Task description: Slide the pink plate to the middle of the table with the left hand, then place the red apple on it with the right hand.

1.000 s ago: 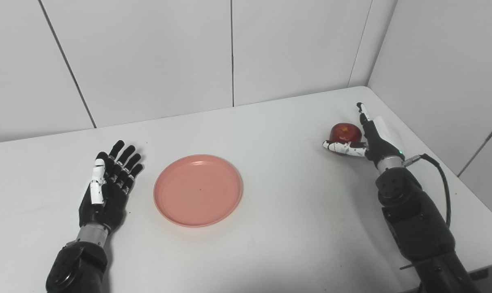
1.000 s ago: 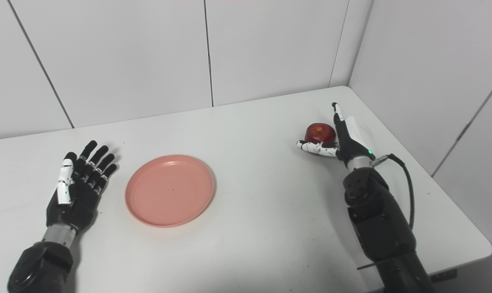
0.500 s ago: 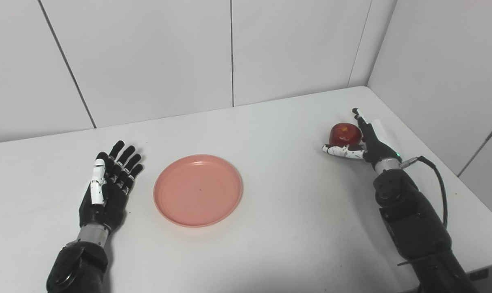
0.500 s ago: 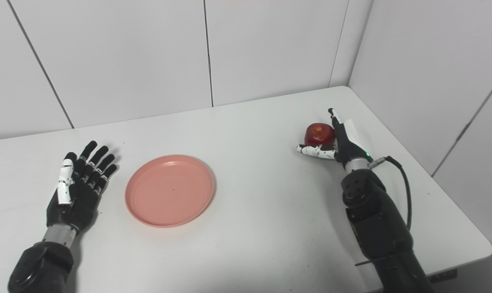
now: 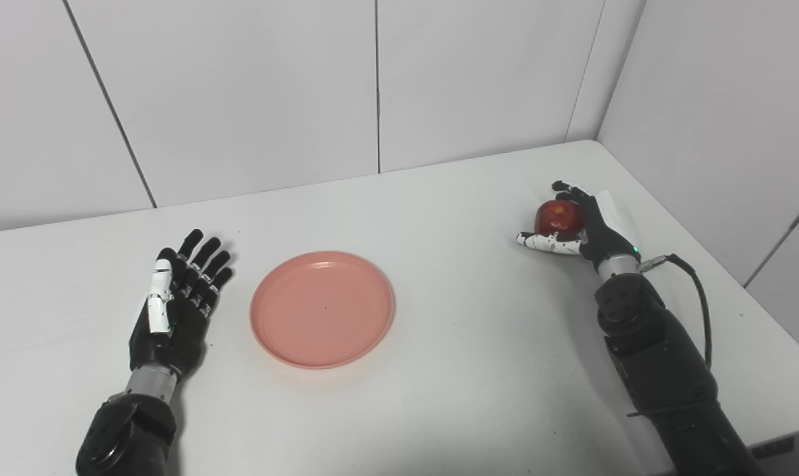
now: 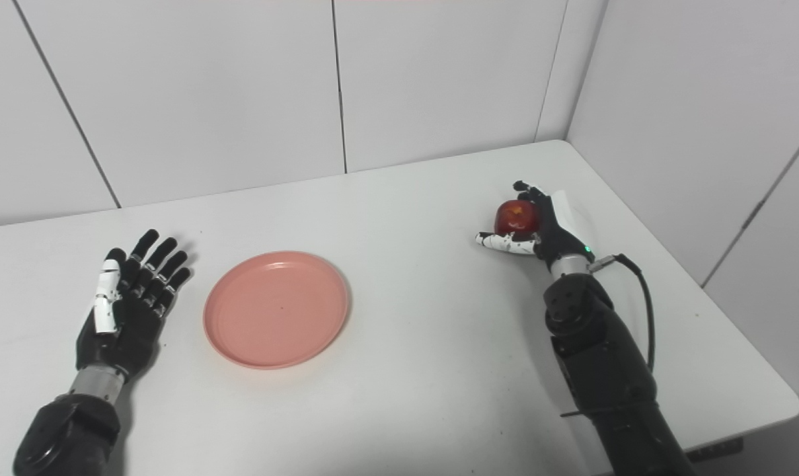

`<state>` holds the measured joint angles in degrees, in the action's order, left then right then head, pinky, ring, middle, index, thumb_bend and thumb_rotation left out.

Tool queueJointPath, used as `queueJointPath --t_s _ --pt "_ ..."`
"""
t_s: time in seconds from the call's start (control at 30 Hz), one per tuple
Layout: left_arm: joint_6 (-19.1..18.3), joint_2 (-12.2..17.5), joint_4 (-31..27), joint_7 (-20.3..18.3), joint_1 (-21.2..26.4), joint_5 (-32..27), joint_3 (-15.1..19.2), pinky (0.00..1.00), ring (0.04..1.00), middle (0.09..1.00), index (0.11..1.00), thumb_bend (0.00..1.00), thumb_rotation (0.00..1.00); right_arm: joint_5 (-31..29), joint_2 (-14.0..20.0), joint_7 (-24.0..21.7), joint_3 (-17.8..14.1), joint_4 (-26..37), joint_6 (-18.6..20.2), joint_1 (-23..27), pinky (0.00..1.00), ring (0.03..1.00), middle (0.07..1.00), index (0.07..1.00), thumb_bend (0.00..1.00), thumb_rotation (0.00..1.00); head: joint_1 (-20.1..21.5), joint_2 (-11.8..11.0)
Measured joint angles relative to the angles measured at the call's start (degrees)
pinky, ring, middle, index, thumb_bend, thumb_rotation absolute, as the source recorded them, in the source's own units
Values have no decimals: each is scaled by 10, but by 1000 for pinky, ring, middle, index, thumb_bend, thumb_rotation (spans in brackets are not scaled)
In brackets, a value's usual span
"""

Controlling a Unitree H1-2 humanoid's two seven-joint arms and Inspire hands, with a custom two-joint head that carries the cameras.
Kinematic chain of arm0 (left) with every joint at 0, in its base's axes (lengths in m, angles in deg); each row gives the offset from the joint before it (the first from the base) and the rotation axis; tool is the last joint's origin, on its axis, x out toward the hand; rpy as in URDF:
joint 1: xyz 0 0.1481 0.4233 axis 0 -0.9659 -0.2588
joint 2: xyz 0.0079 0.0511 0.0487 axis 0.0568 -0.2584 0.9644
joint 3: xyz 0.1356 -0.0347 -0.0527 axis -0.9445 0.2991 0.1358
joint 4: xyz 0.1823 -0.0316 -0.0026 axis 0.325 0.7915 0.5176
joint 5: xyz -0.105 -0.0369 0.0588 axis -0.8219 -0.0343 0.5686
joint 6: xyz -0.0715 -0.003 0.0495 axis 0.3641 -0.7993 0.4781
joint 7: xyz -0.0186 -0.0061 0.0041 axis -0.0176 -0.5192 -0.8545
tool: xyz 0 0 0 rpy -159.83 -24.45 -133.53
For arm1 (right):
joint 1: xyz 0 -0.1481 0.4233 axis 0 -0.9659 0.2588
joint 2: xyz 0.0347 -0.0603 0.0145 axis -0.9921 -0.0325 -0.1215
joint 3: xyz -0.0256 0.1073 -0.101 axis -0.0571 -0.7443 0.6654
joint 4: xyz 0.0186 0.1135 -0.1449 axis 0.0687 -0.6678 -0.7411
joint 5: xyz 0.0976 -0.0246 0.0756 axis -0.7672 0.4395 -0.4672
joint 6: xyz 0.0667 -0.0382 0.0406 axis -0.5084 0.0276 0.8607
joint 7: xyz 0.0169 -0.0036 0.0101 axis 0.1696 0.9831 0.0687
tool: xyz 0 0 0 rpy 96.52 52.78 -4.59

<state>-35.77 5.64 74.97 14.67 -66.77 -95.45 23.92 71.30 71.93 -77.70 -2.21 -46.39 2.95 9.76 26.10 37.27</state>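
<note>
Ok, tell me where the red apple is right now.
The red apple sits at the table's far right, cupped in the right hand near the corner of the walls, well apart from the pink plate.

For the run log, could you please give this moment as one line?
left hand: open, beside plate | right hand: closing on apple | plate: empty

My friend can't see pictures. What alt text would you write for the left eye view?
A robot's right hand curls around a red apple near the right edge of a white table. An empty pink plate sits left of center, and the left hand lies open and flat beside it.
</note>
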Motion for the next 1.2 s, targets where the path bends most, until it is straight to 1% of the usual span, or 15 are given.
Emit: queueJointPath --t_s 0.07,0.17,0.23,0.27,0.3,0.37,0.67,0.9,1.0,1.1,1.2 --pt "-3 0 -1 1 0 0 0 932 905 909 906 376 1000 -11 -1 7 -6 -11 -12 2 530 600 644 673 828 162 0 0" --pt "-6 0 -4 1 -1 0 0 932 907 911 909 375 1000 -12 -1 24 -6 -21 -25 2 490 552 600 610 771 156 -1 1" --pt "-6 0 -4 1 -1 0 0 936 910 915 914 373 1000 -12 -1 36 -5 -34 -39 5 463 519 565 566 746 134 -3 1" --pt "-6 0 -4 1 -1 0 0 937 909 914 913 373 1000 -11 -1 44 -5 -42 -47 7 455 507 552 528 635 138 -3 1" --pt "-6 0 -4 1 -1 0 0 935 907 913 912 374 1000 -11 -1 47 -4 -47 -55 9 441 493 537 503 566 138 -3 1" --pt "-6 0 -3 1 -1 0 0 937 911 916 915 373 1000 -11 -1 54 -2 -56 -62 13 427 484 526 490 529 136 -3 1" --pt "-6 0 -4 1 -1 0 -1 932 909 914 913 373 1000 -9 -1 67 3 -69 -64 19 396 481 526 486 513 128 -5 1" --pt "-6 -1 -6 5 -2 1 -3 927 907 911 911 375 1000 -8 0 75 3 -68 -67 18 411 481 521 487 513 129 -14 0" --pt "-6 -1 -6 6 -2 1 -3 930 911 914 911 376 1000 -7 0 77 3 -44 -67 12 414 488 525 486 514 130 -16 0" --pt "-6 -1 -7 9 -2 1 -5 928 911 915 911 377 1000 -5 -1 77 3 -7 -67 9 401 476 512 486 513 132 -20 -2" --pt "-6 -3 -7 13 -2 1 -6 930 912 916 912 377 1000 -1 -2 76 3 33 -66 9 401 478 518 486 514 137 -24 -3"
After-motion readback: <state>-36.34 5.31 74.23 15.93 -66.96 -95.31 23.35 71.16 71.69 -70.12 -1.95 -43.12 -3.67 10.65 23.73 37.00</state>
